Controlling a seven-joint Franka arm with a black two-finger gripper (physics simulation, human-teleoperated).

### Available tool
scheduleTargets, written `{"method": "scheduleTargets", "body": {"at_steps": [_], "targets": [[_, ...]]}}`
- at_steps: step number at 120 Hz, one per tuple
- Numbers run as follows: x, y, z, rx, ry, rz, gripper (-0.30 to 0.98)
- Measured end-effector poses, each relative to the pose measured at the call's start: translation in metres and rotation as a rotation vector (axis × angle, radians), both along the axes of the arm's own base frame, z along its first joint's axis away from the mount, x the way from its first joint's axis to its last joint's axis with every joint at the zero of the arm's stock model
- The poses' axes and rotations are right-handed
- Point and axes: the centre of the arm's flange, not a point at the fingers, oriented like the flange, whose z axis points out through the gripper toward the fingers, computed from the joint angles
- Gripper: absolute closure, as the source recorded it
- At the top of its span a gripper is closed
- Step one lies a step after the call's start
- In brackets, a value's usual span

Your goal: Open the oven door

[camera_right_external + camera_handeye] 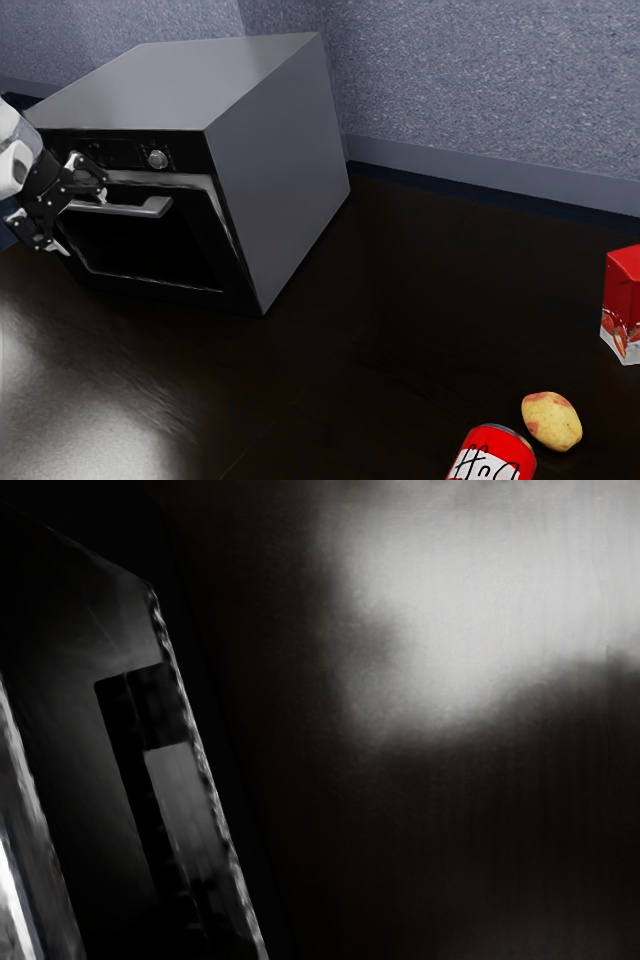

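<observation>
In the exterior view my gripper (84,222) is at the left end of the oven's front. It stands open, one finger up by the handle's left part and the other lower down. The silver bar handle (150,207) runs across the upper part of the black oven door (235,262). The door stands upright, shut or nearly so; a small gap cannot be ruled out. Whether a finger touches the handle is unclear. In the wrist view the dark oven door (85,750) slants along one side of the picture, with a bright edge and reflections.
The grey oven body (285,170) stands near the speckled wall. Its knob (157,159) is above the handle. On the dark table (330,380), far to the exterior view's right, are a red can (492,458), a potato (552,421) and a red carton (622,300).
</observation>
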Motion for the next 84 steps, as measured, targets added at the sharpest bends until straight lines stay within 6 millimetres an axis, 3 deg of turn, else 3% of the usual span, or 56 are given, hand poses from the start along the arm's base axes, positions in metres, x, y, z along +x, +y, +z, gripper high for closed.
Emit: {"method": "scheduleTargets", "body": {"at_steps": [5,8,12,14,17,20,23,26,29,32,39,47,69,84], "targets": [[-0.090,-0.053,-0.021,0.015,-0.057,-0.048,0.11],[-0.126,-0.096,-0.023,0.073,-0.092,-0.090,0.09],[-0.148,-0.147,0.019,0.163,-0.177,-0.145,0.07],[-0.149,-0.160,0.060,0.195,-0.223,-0.135,0.07],[-0.126,-0.173,0.133,0.211,-0.260,-0.083,0.05],[-0.083,-0.184,0.191,0.197,-0.273,-0.027,0.05],[-0.021,-0.200,0.223,0.173,-0.262,0.009,0.04],[0.029,-0.216,0.234,0.149,-0.248,0.044,0.04],[0.065,-0.220,0.232,0.115,-0.222,0.106,0.03],[0.094,-0.211,0.219,0.068,-0.179,0.199,0.03],[0.149,-0.190,0.170,-0.020,-0.063,0.388,0.02],[0.195,-0.175,0.109,-0.084,0.067,0.563,0.01],[0.223,-0.158,0.044,-0.221,0.230,0.908,0.00],[0.225,-0.153,0.031,-0.272,0.275,1.079,0.00]]}}
